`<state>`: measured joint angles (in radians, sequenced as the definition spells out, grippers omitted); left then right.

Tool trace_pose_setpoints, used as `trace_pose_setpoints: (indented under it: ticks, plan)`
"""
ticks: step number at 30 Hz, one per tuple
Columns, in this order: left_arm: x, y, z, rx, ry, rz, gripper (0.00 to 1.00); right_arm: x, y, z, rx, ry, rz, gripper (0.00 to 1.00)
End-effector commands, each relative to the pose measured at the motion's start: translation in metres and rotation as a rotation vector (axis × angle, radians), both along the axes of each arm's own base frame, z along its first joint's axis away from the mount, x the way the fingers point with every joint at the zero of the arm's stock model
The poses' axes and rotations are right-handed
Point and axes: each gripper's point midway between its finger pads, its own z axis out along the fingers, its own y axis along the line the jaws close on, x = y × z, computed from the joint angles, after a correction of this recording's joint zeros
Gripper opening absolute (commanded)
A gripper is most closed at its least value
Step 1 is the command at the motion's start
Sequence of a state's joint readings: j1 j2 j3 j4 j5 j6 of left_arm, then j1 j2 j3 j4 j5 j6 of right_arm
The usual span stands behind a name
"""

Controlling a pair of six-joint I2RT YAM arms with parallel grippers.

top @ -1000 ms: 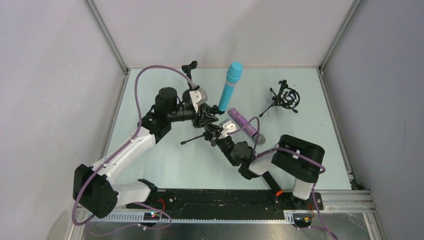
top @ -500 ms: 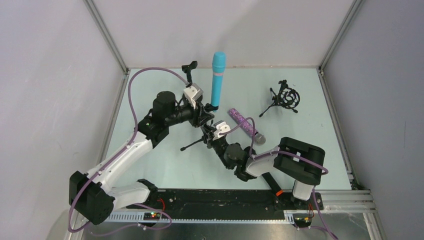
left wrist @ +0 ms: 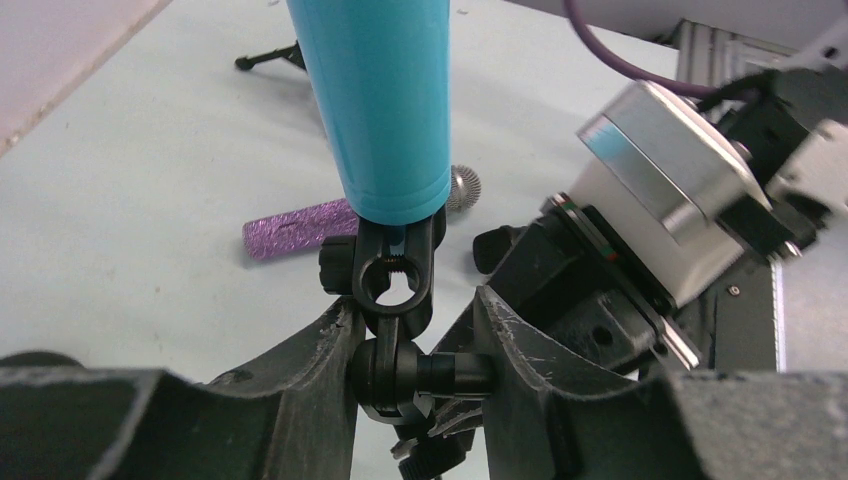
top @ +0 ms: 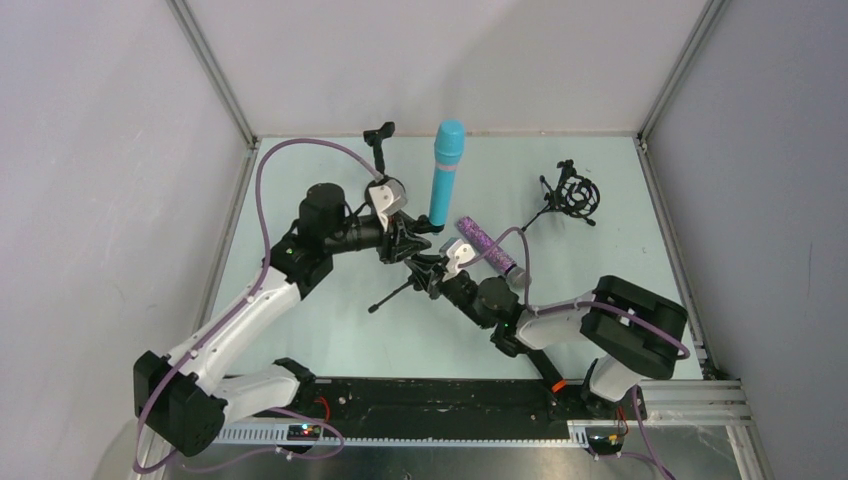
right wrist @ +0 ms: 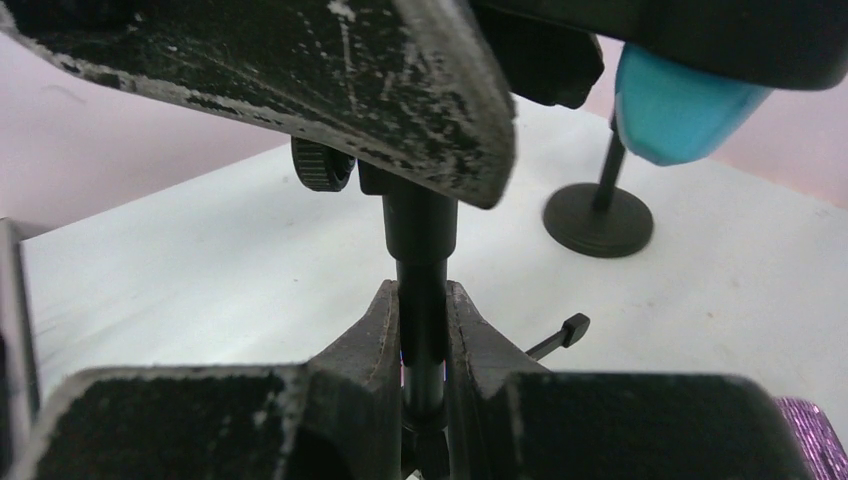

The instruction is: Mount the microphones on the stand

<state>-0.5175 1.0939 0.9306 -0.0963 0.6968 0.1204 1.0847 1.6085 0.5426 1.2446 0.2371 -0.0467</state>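
Note:
The light blue microphone (top: 444, 178) stands nearly upright in the clip (left wrist: 392, 272) of a small black tripod stand (top: 395, 293). My left gripper (top: 410, 241) is shut on the stand's swivel joint (left wrist: 415, 370) just below the clip. My right gripper (top: 433, 273) is shut on the stand's pole (right wrist: 422, 280) lower down. The purple glittery microphone (top: 487, 246) lies on the table just right of both grippers and also shows in the left wrist view (left wrist: 298, 227). A black stick with an orange ring (top: 553, 381) lies by the right arm's base, partly hidden.
A round-base stand with an empty clip (top: 379, 137) stands at the back, also showing in the right wrist view (right wrist: 598, 217). A tripod stand with a ring shock mount (top: 571, 196) stands at the back right. Metal frame rails edge the table.

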Motion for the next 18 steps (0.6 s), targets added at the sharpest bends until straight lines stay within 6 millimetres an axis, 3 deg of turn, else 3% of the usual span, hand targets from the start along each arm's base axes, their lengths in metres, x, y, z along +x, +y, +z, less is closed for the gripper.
trace_pose_setpoints:
  ticks: [1, 6, 11, 18]
  plan:
    - [-0.015, 0.005, 0.117, -0.171, -0.453, -0.094, 0.0, -0.02, -0.004, -0.05, -0.138, 0.103, 0.143, 0.0]
    - [-0.005, 0.01, 0.12, -0.185, -0.408, -0.017, 0.0, -0.008, -0.011, -0.047, -0.099, 0.136, 0.058, 0.0]
    - [0.021, 0.021, 0.126, -0.242, -0.276, 0.185, 0.0, 0.012, -0.025, -0.046, -0.071, 0.192, -0.167, 0.0]
    - [0.051, 0.06, 0.125, -0.29, -0.217, 0.505, 0.0, 0.017, -0.032, -0.049, -0.093, 0.222, -0.367, 0.0]
